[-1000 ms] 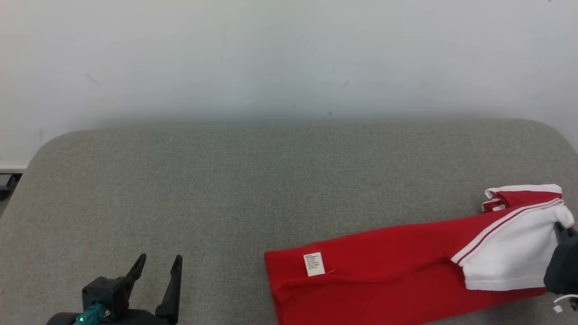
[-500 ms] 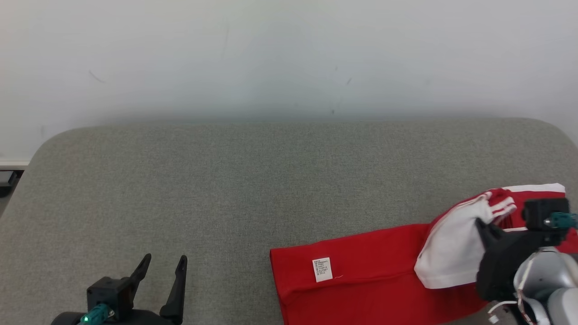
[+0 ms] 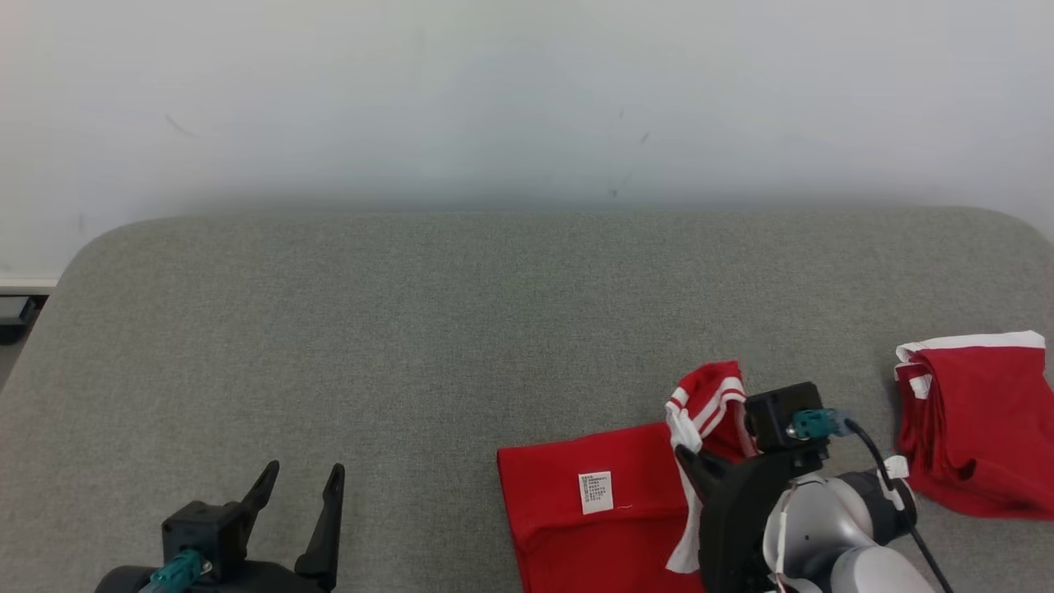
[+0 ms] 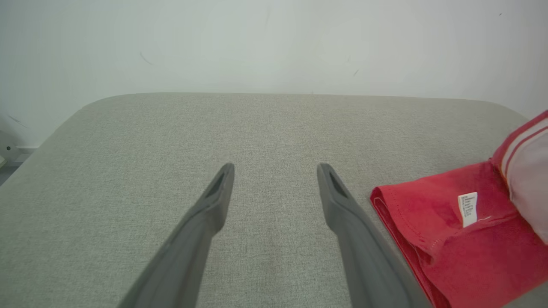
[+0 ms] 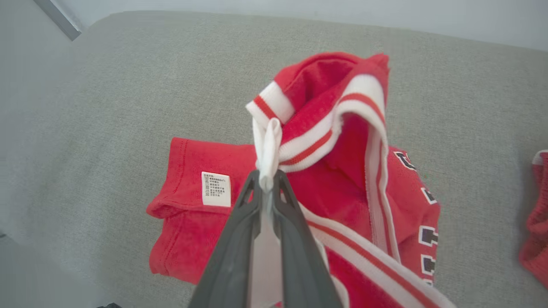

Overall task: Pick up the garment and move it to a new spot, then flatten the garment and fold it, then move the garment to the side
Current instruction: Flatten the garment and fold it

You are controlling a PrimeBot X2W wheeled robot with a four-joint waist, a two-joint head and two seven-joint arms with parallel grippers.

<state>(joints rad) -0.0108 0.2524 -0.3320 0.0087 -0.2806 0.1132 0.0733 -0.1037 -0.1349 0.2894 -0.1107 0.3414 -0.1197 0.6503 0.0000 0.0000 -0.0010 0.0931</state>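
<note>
At the right end effector (image 5: 266, 176) hangs the garment (image 5: 342, 179) (cuff pinched).

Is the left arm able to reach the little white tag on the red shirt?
Probably yes: the left tool is open, and just gray cushion lies between it and the tag.

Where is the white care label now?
Head view: the care label lies on the flat part of the red garment, low and right of centre, just left of the right gripper.
</note>
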